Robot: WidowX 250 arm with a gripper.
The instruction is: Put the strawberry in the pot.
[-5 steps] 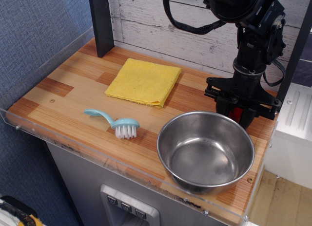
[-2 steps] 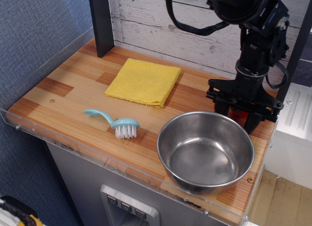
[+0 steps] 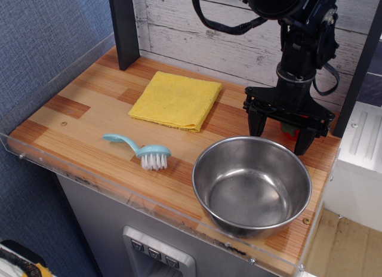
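Gripper (image 3: pixel 280 134): having shifted slightly left since the earlier frame, its jaws now standing spread wide apart and gripping nothing, one black finger (image 3: pixel 255 123) hanging left and the other at right. Strawberry (image 3: pixel 290 131): no longer pinched between the fingers as before; a small red and green piece is showing between the spread fingers, lying on the wooden tabletop (image 3: pixel 89 116) just behind the pot (image 3: pixel 252 185), partly hidden by the gripper frame. Pot: steel bowl sitting at the front right corner, holding nothing. Yellow cloth (image 3: pixel 176 99): lying folded toward the back centre. Light blue brush (image 3: pixel 141 148): resting bristles-down near the front, left of the pot.
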